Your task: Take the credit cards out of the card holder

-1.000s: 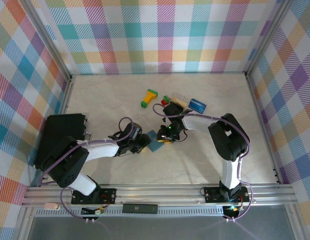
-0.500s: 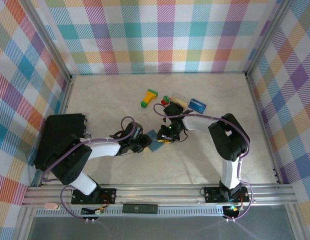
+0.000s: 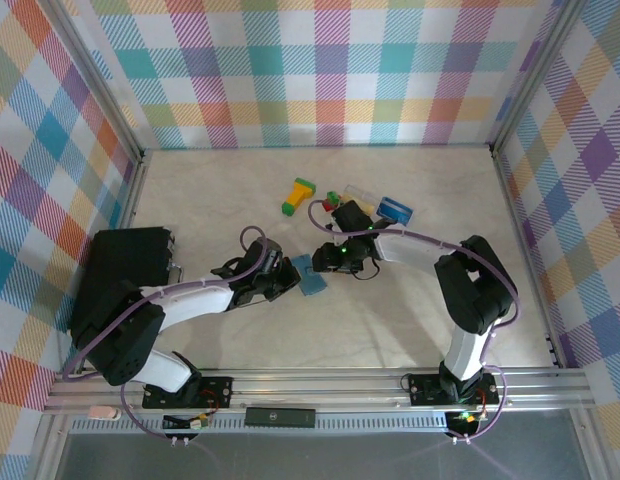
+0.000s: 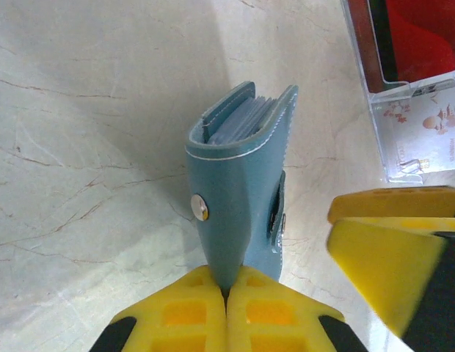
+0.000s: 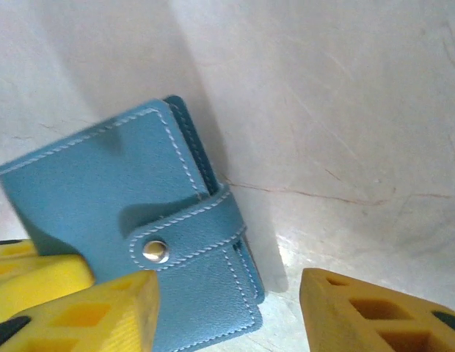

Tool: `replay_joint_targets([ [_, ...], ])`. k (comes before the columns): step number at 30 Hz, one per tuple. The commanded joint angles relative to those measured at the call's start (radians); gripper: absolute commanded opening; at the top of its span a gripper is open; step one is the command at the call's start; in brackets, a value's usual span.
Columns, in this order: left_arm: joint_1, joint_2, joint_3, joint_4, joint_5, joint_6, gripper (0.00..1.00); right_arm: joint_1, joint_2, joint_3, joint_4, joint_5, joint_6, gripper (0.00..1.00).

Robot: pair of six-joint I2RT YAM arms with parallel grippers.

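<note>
The slate-blue card holder [image 3: 312, 278] is held up above mid-table, its strap snapped shut [image 5: 139, 220]. My left gripper [image 3: 288, 276] is shut on the holder's near edge, the yellow fingers [image 4: 176, 315] pinching the leather [image 4: 238, 183]. Pale layered edges show in the holder's far open end; I cannot make out single credit cards there. My right gripper [image 3: 330, 262] stands open [image 5: 227, 308], one finger [image 5: 88, 308] over the holder's corner, the other finger [image 5: 367, 315] off it above the table. A bright blue card [image 3: 395, 210] and a pale card [image 3: 360, 197] lie farther back.
A yellow-and-green block [image 3: 298, 194] and tiny red and green cubes [image 3: 333, 200] sit at the back. A red card [image 4: 415, 37] and a pale printed card [image 4: 422, 139] lie beyond the holder. Checked walls ring the table [image 3: 240, 200]. A black box [image 3: 125, 265] sits left.
My left gripper has closed on the holder's edge. My right gripper has opened and its arm has swung right. The holder has shifted slightly toward the back.
</note>
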Motion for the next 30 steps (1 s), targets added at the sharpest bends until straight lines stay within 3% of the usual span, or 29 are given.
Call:
replay_joint_targets([
  [1,0.008,-0.026,0.048,-0.045,0.002,0.051,0.0,-0.009,0.0,0.035,0.028,-0.068,-0.087,0.58],
  [19,0.012,-0.014,0.078,-0.042,0.023,0.059,0.0,-0.008,0.121,0.119,-0.016,-0.156,-0.069,0.57],
  [22,0.011,-0.015,0.079,-0.055,0.012,0.054,0.0,-0.007,0.132,0.129,-0.055,-0.107,-0.078,0.57],
  [30,0.019,-0.017,0.075,-0.102,-0.012,0.027,0.0,-0.009,0.105,0.104,-0.126,0.133,-0.067,0.44],
])
